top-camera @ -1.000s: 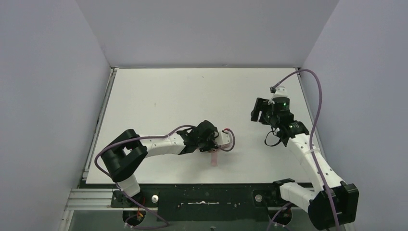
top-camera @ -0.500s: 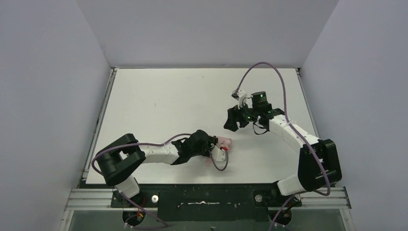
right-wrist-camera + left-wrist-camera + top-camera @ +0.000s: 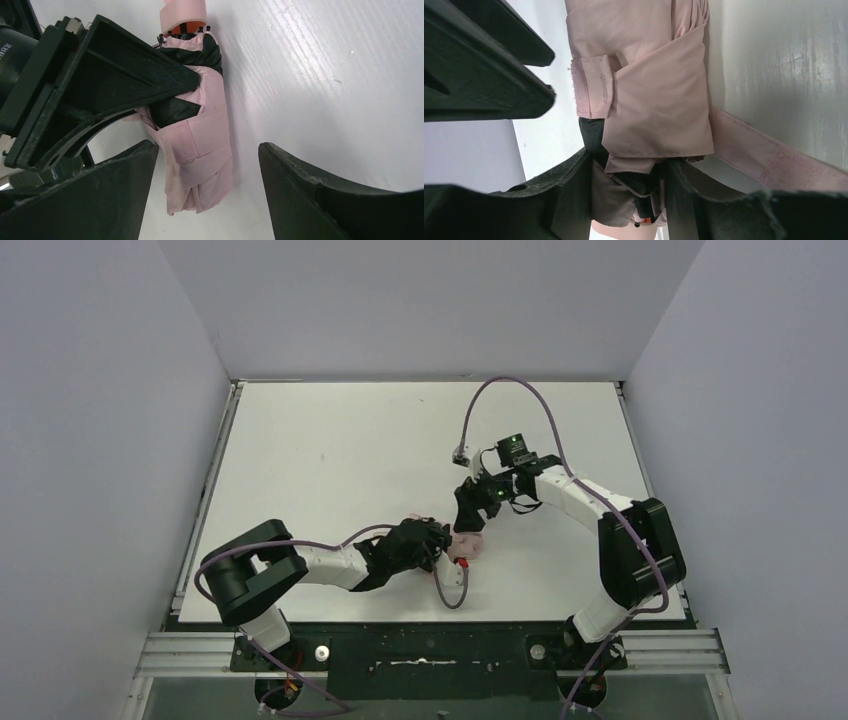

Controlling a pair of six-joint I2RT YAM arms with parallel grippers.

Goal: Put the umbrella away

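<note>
The left pincer (image 3: 629, 190) is clenched on the umbrella (image 3: 654, 95), its two dark fingers pressed against either side of the folded pink bundle, close to the end where black rib tips and a spot of orange show. The umbrella lies flat on the white bench (image 3: 330, 70) and runs out ahead of that pincer, its pink fabric folded over itself with black showing in the folds. A stitched pink closure strap (image 3: 197, 142) crosses the bundle just beyond the left pincer's fingers. Another pink band (image 3: 774, 162) lies on the bench beside one of them. The right pincer (image 3: 207, 155) is released, its fingers spread wide, one on each side of the umbrella's free end. A strip of bare bench shows between one finger and the fabric; whether the other finger touches the fabric I cannot tell. From above, the two pincers sit nose to nose with the umbrella between them.
</note>
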